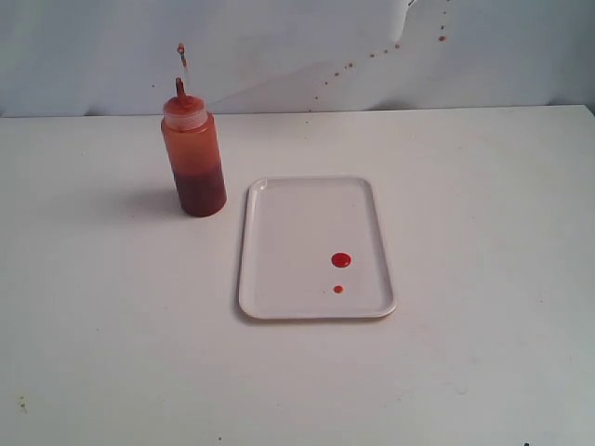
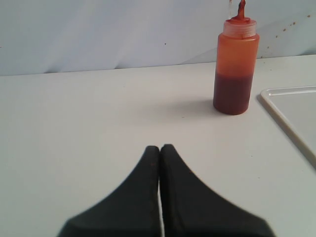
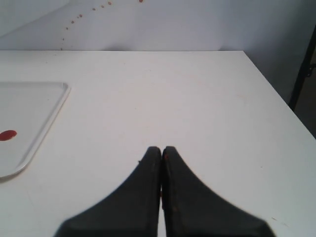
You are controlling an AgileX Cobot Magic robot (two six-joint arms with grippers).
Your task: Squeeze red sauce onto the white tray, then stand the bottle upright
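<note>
The bottle (image 1: 193, 153) stands upright on the table, left of the white tray (image 1: 279, 232), its nozzle pointing up; the left wrist view shows the bottle (image 2: 236, 69) too, far beyond my fingers. Two round drops of red sauce (image 1: 341, 260) lie on the tray's near right part. One drop of red sauce (image 3: 7, 135) and the tray's rim (image 3: 47, 121) appear in the right wrist view. My left gripper (image 2: 160, 147) is shut and holds nothing, well short of the bottle. My right gripper (image 3: 161, 148) is shut and empty, off the tray's side. Neither gripper appears in the exterior view.
A white table (image 1: 465, 353) carries everything. Behind it hangs a white backdrop (image 1: 307, 46) with small brownish-red specks. The table's edge (image 3: 269, 81) runs off to one side in the right wrist view, with a dark stand (image 3: 305, 64) beyond it.
</note>
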